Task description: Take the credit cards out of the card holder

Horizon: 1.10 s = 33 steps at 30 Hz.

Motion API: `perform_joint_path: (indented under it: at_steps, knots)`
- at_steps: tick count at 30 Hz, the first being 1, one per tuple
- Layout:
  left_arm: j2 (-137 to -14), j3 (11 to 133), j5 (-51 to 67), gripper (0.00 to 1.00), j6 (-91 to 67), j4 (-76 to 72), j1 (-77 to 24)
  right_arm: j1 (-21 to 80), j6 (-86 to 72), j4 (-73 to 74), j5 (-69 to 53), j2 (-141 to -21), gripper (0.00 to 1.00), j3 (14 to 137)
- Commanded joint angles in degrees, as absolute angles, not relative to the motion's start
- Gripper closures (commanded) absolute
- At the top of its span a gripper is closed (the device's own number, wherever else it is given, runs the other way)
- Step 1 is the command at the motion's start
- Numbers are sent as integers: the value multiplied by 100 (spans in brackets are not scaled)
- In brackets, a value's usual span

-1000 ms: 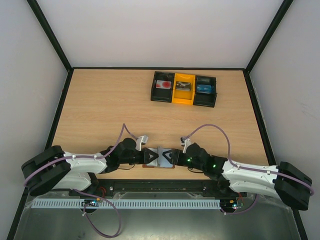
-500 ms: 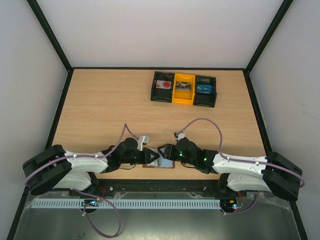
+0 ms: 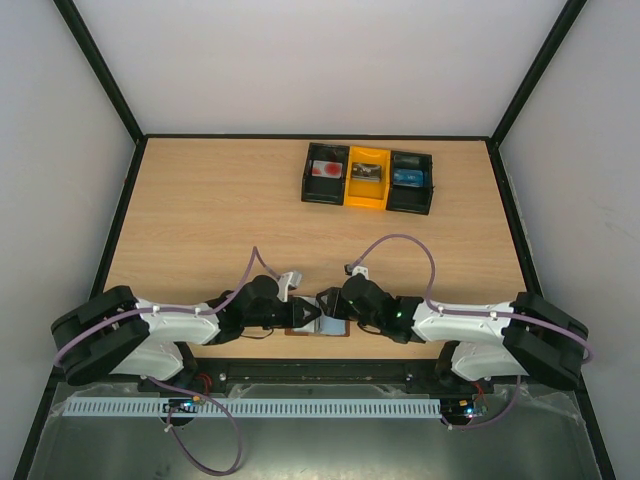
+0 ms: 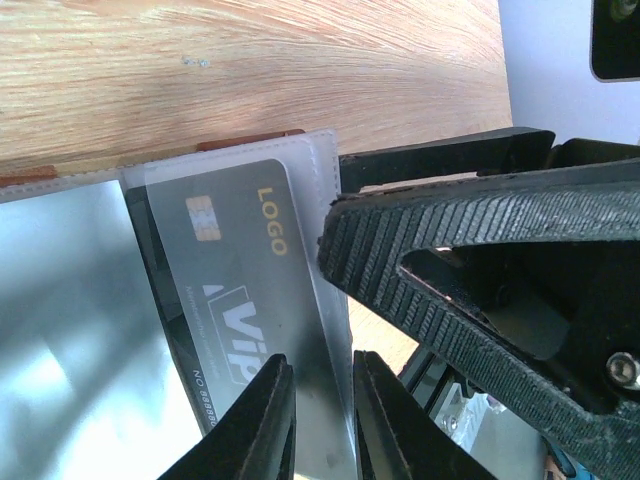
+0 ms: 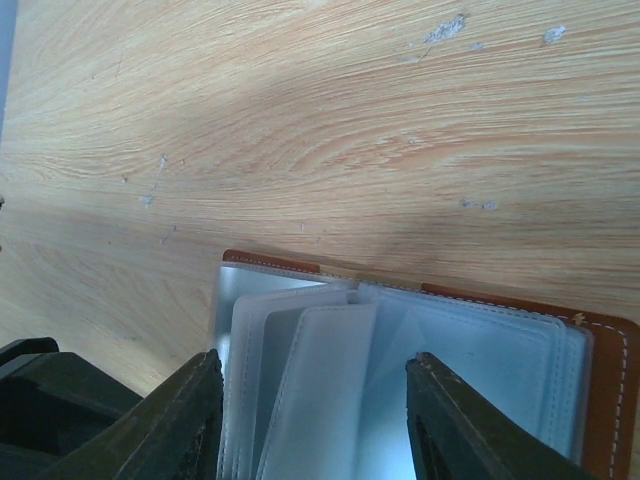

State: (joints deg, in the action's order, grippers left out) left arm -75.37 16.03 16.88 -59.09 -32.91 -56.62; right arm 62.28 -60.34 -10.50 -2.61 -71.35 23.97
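Card holder (image 3: 327, 326) btwn L+R jaws

Bright, even light, white glare on the card holder (image 4: 70, 330), soft shadow across the table (image 5: 300, 120).

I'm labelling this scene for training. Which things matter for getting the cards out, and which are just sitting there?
Job: card holder, open on the table; grey credit card in its clear sleeve.
Lying about: black-and-yellow tray at the far side, a card in each compartment.
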Motion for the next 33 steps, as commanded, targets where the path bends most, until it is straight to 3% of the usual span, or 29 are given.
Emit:
perform_joint_path:
  at_steps: [1,12,20,33]
  knots:
    - [-7571,1624,1538,82,-5836,-2995,-5695,6258,-5967,-922,46,-7128,52,2422]
    - [-7497,1665,1382,82,-5851,-2788,-5695,6258,-6096,-995,70,-6724,49,2168]
    - [-7515,1678,1349,81,-5876,-2788,-5695,6258,-6026,-1127,82,-7134,50,2180]
    - [-7024,1562,1046,72,-5887,-2302,-5695,6261,-5974,-604,623,-6853,53,1994]
